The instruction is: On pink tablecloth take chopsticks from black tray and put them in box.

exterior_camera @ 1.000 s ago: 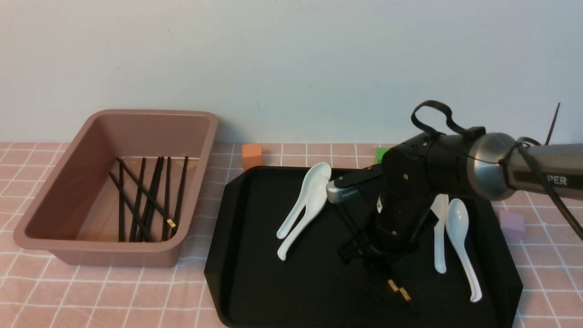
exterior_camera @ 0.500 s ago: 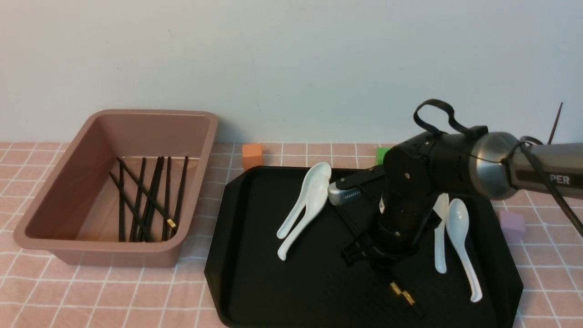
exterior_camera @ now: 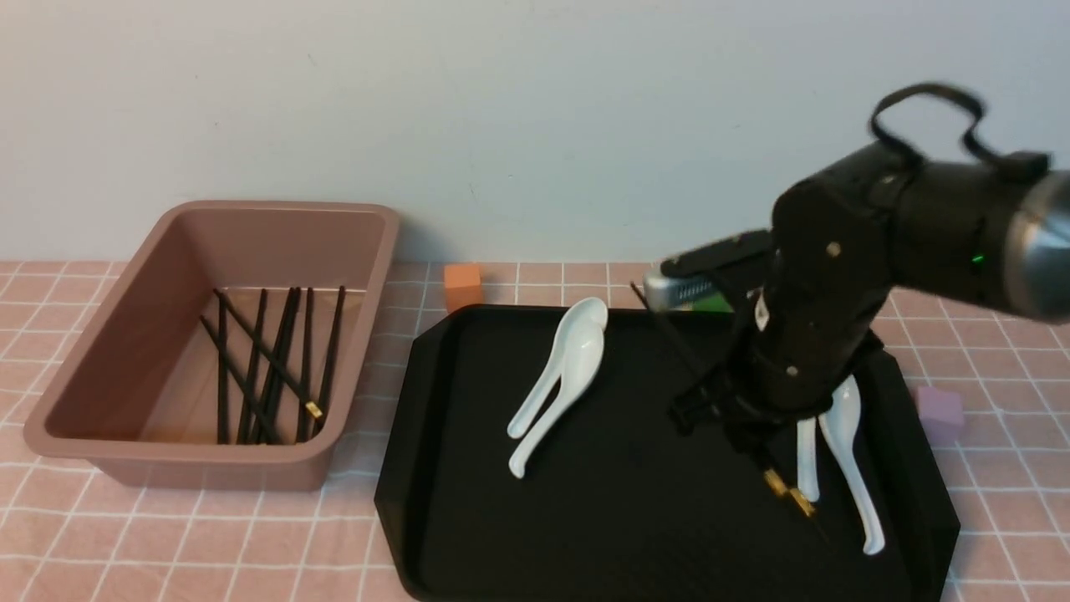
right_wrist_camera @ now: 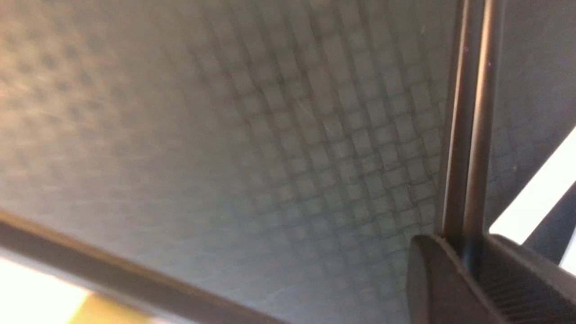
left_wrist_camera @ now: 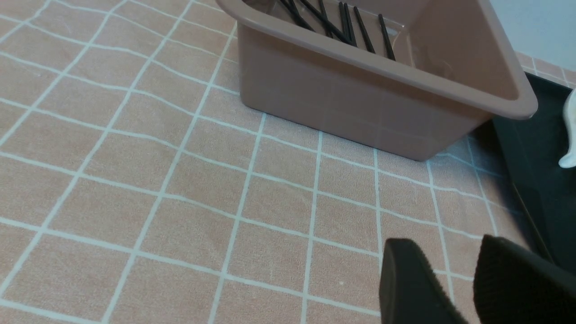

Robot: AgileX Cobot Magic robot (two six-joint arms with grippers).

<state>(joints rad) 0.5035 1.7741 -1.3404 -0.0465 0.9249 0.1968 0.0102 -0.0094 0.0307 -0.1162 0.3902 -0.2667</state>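
Alongside each other, the box (exterior_camera: 242, 468) and the black tray (exterior_camera: 543, 527) stand on the pink tablecloth (exterior_camera: 192, 552), a narrow strip of cloth between their near parts. Plain cloth stretches in front of the box, and the tray's floor is bare from the left pair of white spoons (exterior_camera: 568, 376) toward its near edge. The orange cube (exterior_camera: 463, 287) and green cube (exterior_camera: 712, 303) sit by the far rim, the purple cube (exterior_camera: 940, 413) just outside the right one. The right end effector (right_wrist_camera: 465, 252) is clenched on a pair of black chopsticks (right_wrist_camera: 468, 135), which pass between its fingertips and slant above the tray, gold bands toward the near side. More sticks (exterior_camera: 272, 368) lie in the box. The left end effector (left_wrist_camera: 445, 270) hangs over cloth, its fingertips apart with a gap between them.
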